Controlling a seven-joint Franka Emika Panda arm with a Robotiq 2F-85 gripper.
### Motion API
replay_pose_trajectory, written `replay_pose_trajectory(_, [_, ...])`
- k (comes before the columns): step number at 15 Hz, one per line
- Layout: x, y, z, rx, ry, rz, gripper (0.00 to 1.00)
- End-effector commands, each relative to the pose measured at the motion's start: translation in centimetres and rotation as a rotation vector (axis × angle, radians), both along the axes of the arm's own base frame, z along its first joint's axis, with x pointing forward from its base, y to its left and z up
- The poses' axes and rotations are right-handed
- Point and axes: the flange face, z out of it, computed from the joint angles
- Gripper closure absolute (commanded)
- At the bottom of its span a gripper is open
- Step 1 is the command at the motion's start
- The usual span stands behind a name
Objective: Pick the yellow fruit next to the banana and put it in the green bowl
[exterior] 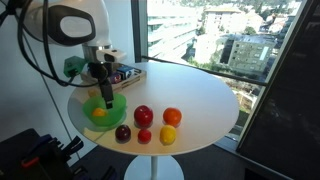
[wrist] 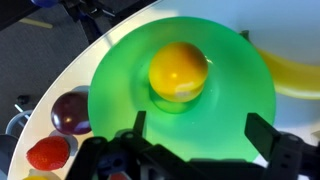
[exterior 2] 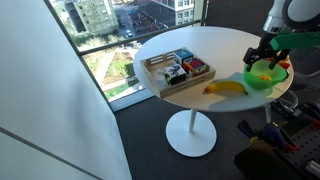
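Observation:
The round orange-yellow fruit (wrist: 178, 70) lies inside the lime-green bowl (wrist: 120, 70); it also shows in an exterior view (exterior: 99, 113) in the bowl (exterior: 116, 103). My gripper (wrist: 198, 128) hangs just above the bowl with its fingers spread wide and nothing between them; it also shows in both exterior views (exterior: 99, 92) (exterior 2: 262, 62). The banana (exterior 2: 226, 87) lies on the white table beside the bowl (exterior 2: 259, 81). In the wrist view it is a yellow curved shape (wrist: 295, 75) at the right edge.
Red, dark red, orange and yellow fruits (exterior: 144, 115) (exterior: 122, 132) (exterior: 172, 116) (exterior: 167, 135) lie on the round white table (exterior: 205, 100) near its edge. A wooden tray of blocks (exterior 2: 177, 68) stands at the back. A large window is beside the table.

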Motion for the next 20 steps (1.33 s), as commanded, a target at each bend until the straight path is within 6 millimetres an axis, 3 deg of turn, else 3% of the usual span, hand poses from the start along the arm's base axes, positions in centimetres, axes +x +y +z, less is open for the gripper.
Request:
replay_pose_trajectory(1, [-0.6,0.2,1.9,-0.005,-0.009,0.02,0.0])
replay_pose_trajectory(7, [-1.4,0.7,4.2,-0.004,0.012,0.054,0.0])
replay_pose_trajectory(20, [-5.0,3.0,11.7,0.006,0.08,0.219,0.0])
